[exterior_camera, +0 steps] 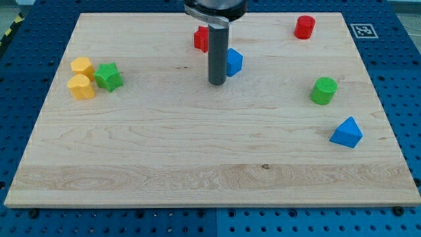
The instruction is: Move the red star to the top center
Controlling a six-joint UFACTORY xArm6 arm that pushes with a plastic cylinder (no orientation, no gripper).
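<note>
The red star lies near the view's top centre of the wooden board, partly hidden behind my rod. My tip rests on the board just below and slightly right of the red star. A blue block sits right beside the rod, on its right, close to touching it. The red star is above and left of the blue block.
A red cylinder stands at the top right. A green cylinder and a blue triangle are on the right. Two yellow blocks and a green star cluster at the left.
</note>
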